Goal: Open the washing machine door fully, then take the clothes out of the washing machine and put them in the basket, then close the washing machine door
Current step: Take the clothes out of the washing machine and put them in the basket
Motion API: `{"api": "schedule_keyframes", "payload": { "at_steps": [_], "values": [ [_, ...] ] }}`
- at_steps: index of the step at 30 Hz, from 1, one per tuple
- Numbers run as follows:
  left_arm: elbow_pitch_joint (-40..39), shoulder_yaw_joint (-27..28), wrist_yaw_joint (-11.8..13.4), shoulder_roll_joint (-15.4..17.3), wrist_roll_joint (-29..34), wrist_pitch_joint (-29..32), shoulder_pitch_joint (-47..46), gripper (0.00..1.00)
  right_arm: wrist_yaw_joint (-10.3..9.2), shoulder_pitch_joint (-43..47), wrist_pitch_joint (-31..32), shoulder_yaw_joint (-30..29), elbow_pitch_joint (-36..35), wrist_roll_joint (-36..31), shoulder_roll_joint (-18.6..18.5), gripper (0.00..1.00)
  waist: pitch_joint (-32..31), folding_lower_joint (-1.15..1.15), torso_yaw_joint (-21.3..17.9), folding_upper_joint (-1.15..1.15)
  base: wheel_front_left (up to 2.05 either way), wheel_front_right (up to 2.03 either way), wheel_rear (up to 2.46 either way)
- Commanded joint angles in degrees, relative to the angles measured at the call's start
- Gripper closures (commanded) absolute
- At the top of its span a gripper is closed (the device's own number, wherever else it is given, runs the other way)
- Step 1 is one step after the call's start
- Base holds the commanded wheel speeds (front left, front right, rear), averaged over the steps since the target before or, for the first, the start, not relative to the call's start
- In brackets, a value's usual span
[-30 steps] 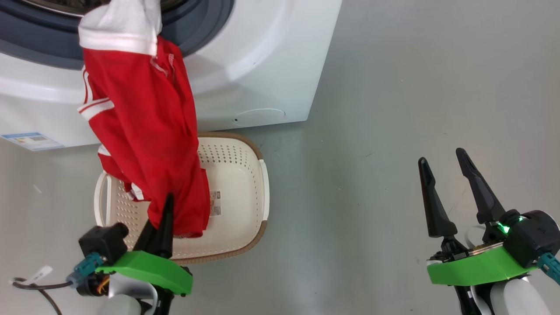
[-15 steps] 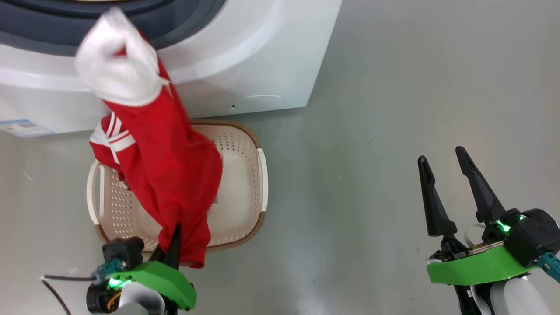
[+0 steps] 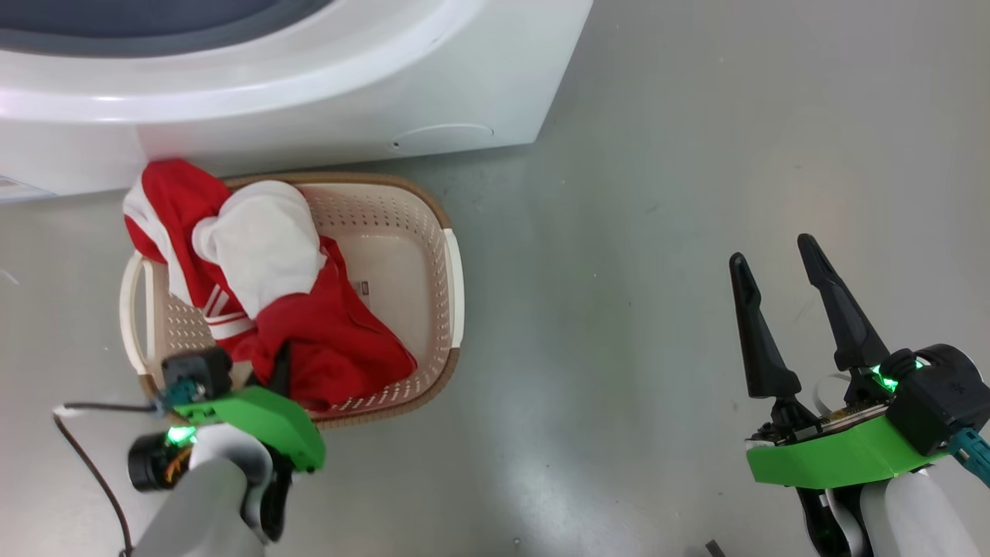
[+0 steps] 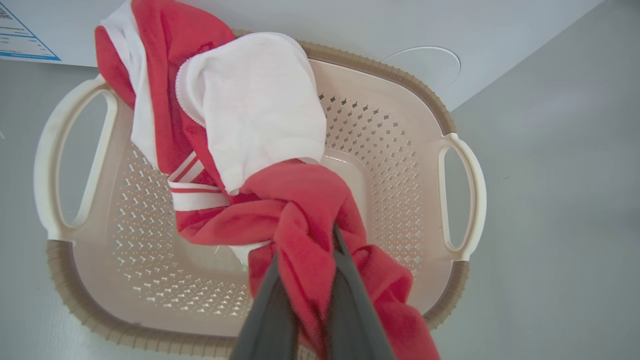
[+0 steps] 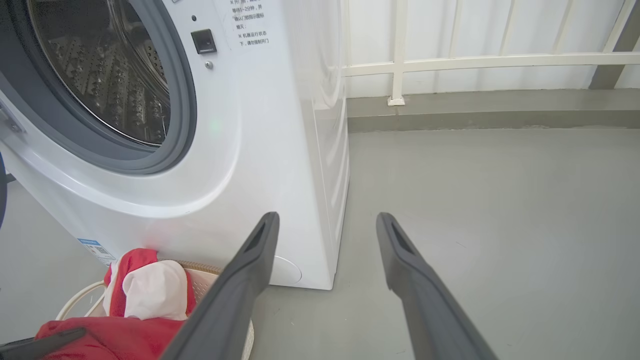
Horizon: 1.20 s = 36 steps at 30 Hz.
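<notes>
Grey floor [image 3: 619, 232]: the clothes [image 3: 325, 348] lie bunched in the basket [image 3: 452, 271] right by the washing machine [image 3: 309, 100], one end over its rim. Left tool [image 4: 305, 247] is clenched on the red fabric, right tool [image 3: 771, 249] hangs wide open, well apart.

The red garment [image 3: 309, 348], white-panelled, lies crumpled in the cream perforated basket [image 3: 454, 286], one end draped over its far-left rim, another pinched in the left claw [image 4: 306, 245]. The white washing machine [image 3: 348, 85] stands just behind, steel drum [image 5: 110, 65] exposed.
</notes>
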Motion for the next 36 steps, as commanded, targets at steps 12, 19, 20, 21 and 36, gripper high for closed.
{"api": "schedule_keyframes", "payload": {
  "at_steps": [12,19,20,21,36],
  "values": [
    [5.5,5.8,-0.1,1.3,1.9,-0.8,-6.2,1.0,0.36,-2.3,-0.4,1.9,-1.5,-0.1,-0.4,0.0,4.5,0.0,-1.2,0.0,0.0,0.0,0.0],
    [7.3,7.1,-0.5,1.1,2.8,-0.8,-7.1,0.44,0.36,-2.6,-0.4,1.7,-1.0,-0.1,-0.4,0.0,4.7,0.0,-1.3,0.0,0.0,0.0,0.0],
    [7.6,7.2,-0.6,1.0,2.9,-0.8,-7.2,0.22,0.36,-2.7,-0.4,1.7,-0.8,-0.1,-0.4,0.0,4.5,0.0,-1.2,0.0,0.0,0.0,0.0],
    [7.8,7.3,-0.8,0.9,2.9,-0.8,-7.2,0.01,0.36,-2.7,-0.4,1.7,-0.7,-0.1,-0.4,0.0,4.4,0.0,-1.1,0.0,0.0,0.0,0.0],
    [-1.8,10.6,-2.8,-0.4,5.7,-0.8,-2.6,0.0,0.36,-2.4,-0.4,1.7,0.3,-0.3,-0.4,0.0,-0.5,0.0,1.1,0.0,0.0,0.0,0.0]
  ]
}}
